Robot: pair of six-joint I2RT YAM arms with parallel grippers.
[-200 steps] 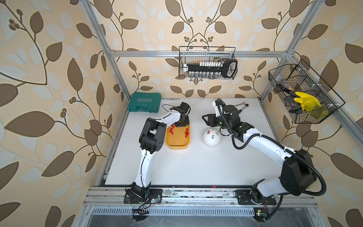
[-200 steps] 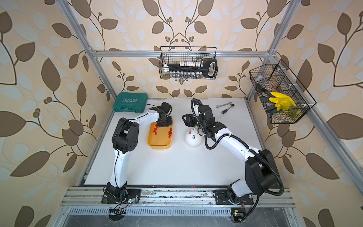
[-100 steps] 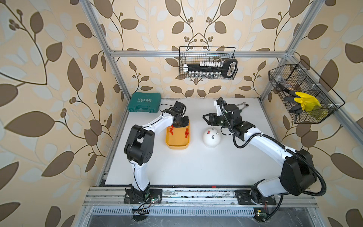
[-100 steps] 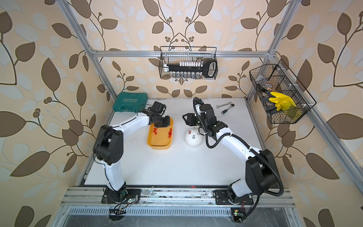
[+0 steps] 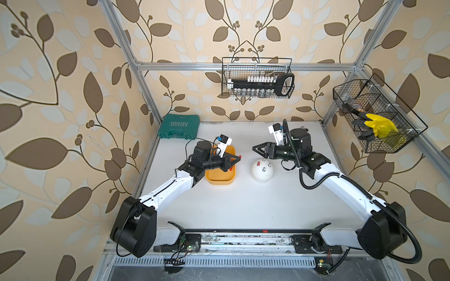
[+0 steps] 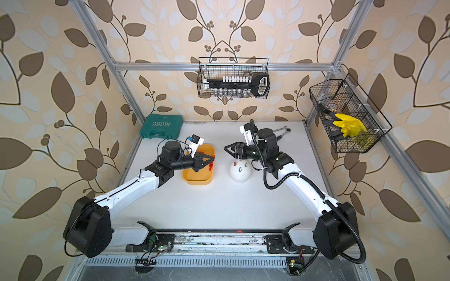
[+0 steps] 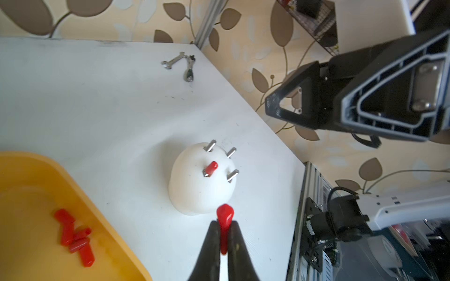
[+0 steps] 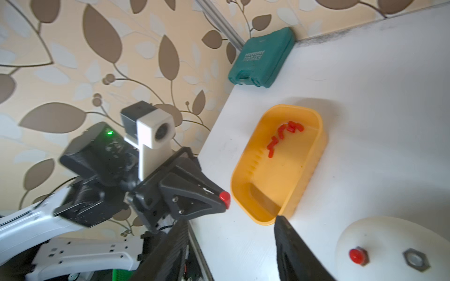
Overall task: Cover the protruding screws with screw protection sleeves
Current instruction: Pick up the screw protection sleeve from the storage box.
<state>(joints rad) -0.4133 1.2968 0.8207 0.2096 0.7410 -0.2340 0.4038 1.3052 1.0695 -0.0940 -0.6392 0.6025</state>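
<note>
Here the left gripper (image 7: 224, 225) is pinched tight on one red sleeve (image 7: 225, 215), whose rounded end sticks out past the fingertips. In both top views this gripper hangs above the edge of the yellow tray (image 5: 220, 182) on the side nearest the white dome (image 5: 261, 174). Its tip is aimed at the dome but stops short of touching it.

Four protruding screws (image 7: 210, 146) stand out of the dome's top. One of them wears a red cap (image 7: 211, 167), with a grey nut showing at its base; the other three are bare metal. The right wrist view shows the capped screw end-on, next to a bare one ringed by a hex nut (image 8: 415, 259).

The loose sleeves (image 7: 75, 237) lie in two small groups on the tray floor, toward its far end. They overlap, so the count is unsure, perhaps a dozen.

The right gripper (image 5: 254, 148) hovers above the table (image 5: 243, 206) just behind the dome, pointing toward the left arm. Its own wrist view shows the two fingers (image 8: 289, 243) spread wide apart, with only table and tray rim seen between them.

A green tool case (image 5: 179, 126) lies in the far left corner of the table. Two wrenches (image 7: 174, 59) lie near the far right corner, well apart from the dome.
</note>
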